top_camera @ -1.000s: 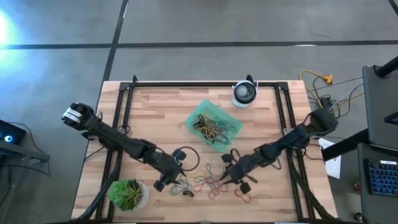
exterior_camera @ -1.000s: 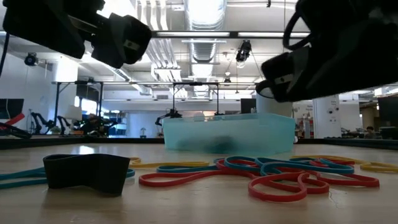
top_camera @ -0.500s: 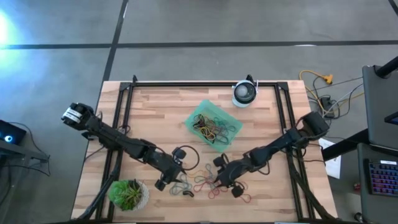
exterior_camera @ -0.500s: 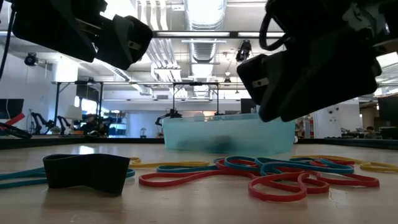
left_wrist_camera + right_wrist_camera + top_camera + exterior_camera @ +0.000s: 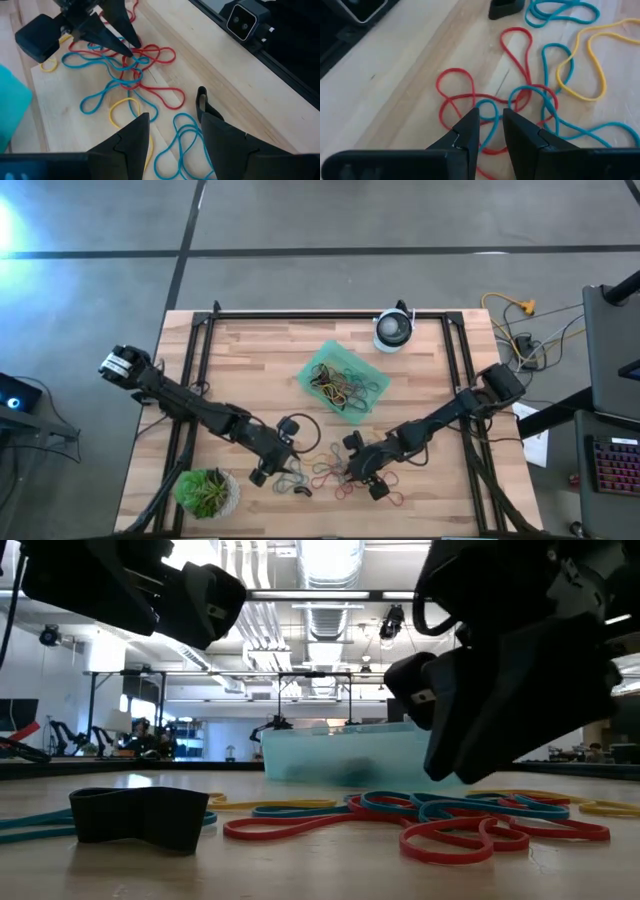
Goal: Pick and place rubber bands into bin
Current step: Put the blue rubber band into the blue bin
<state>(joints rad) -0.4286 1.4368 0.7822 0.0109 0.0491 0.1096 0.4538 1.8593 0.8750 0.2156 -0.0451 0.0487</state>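
Loose rubber bands (image 5: 335,473) in red, blue and yellow lie tangled on the wooden table near its near edge, also seen in the low view (image 5: 450,820). A short, thick black band (image 5: 140,815) lies at their left. The mint-green bin (image 5: 312,362) sits mid-table with several bands inside. My right gripper (image 5: 350,472) hangs low over the tangle, open with a narrow gap (image 5: 491,120), with blue and red loops (image 5: 520,95) just ahead of its tips. My left gripper (image 5: 268,472) hovers open (image 5: 172,125) above the left part of the bands and touches nothing. My right gripper comes slanting down from the table's right onto the middle of the tangle (image 5: 131,52). Its fingertips (image 5: 470,117) stand right at the red and blue loops. I cannot tell whether they touch them.
A potted plant (image 5: 205,492) stands at the near left corner. A round white-and-black device (image 5: 393,330) sits at the far edge. A black cable loops from the left gripper. A small camera (image 5: 245,20) sits at the near edge. Black rails run along both table sides.
My right gripper has moved slightly toward the table's left and down, staying over the tangle. In the low view it has dropped and tipped its fingers toward the bands. The bands have not moved.
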